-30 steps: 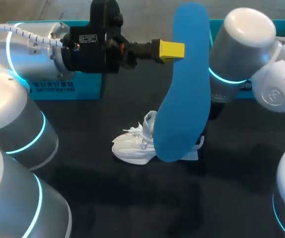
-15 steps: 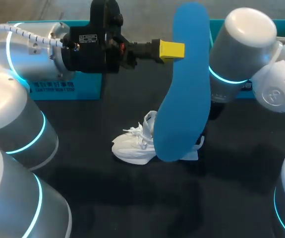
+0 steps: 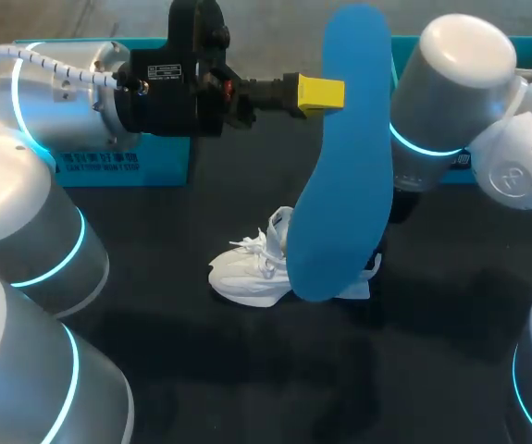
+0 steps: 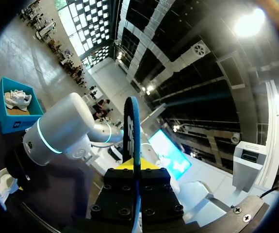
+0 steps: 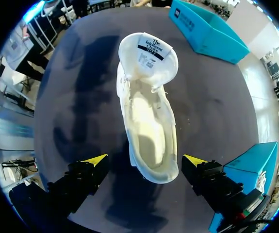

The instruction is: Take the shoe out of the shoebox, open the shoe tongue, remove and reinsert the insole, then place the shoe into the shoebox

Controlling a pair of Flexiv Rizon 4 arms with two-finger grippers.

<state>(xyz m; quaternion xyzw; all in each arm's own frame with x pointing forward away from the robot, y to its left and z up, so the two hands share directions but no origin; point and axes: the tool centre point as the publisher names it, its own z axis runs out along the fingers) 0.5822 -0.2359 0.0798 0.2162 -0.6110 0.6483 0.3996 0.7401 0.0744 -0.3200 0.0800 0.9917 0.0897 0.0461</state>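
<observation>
Blue insole (image 3: 349, 157) held up high, white shoe (image 3: 247, 273) out on the dark bench (image 3: 201, 370).
The shoe lies on its sole, outside any box. The right tool (image 5: 145, 160) hangs over the shoe's heel with its fingers wide apart. In the head view the insole hides this tool. The left tool (image 3: 323, 92) grips the insole above the shoe. Far back, a blue shoebox (image 4: 10, 121) holds another shoe (image 4: 17, 98). My left arm covers most of a second box (image 3: 127, 171).

Dark table (image 3: 247, 370), matte top, possibly cloth-covered.
</observation>
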